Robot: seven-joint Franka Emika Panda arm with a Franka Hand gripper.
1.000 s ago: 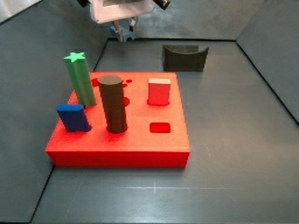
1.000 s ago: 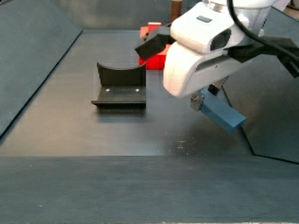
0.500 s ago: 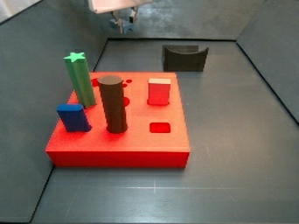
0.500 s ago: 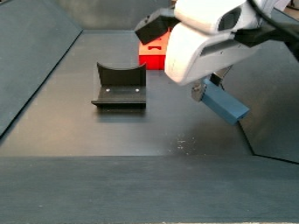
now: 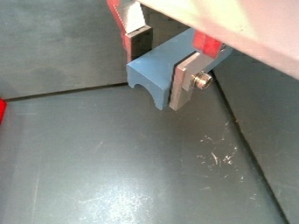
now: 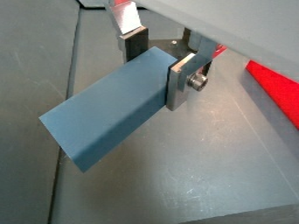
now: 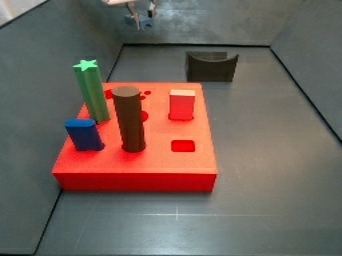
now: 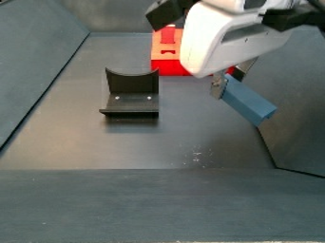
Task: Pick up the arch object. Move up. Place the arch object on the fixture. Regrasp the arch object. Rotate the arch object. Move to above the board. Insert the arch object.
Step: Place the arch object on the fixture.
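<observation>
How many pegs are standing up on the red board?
4, all on the board: the green star peg at its far left, the blue peg in front of it, the brown cylinder mid-board, the red peg farther back.

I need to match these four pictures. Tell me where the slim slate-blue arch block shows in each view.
Wrist view: the slim slate-blue arch block is clamped between the gripper fingers, notch visible.
Wrist view: the block shows its long flat face.
Side view: only a sliver at the top edge.
Side view: it hangs tilted, off the floor.
Shared landmark: the red square board, glimpsed at the wrist views' edges.
</observation>
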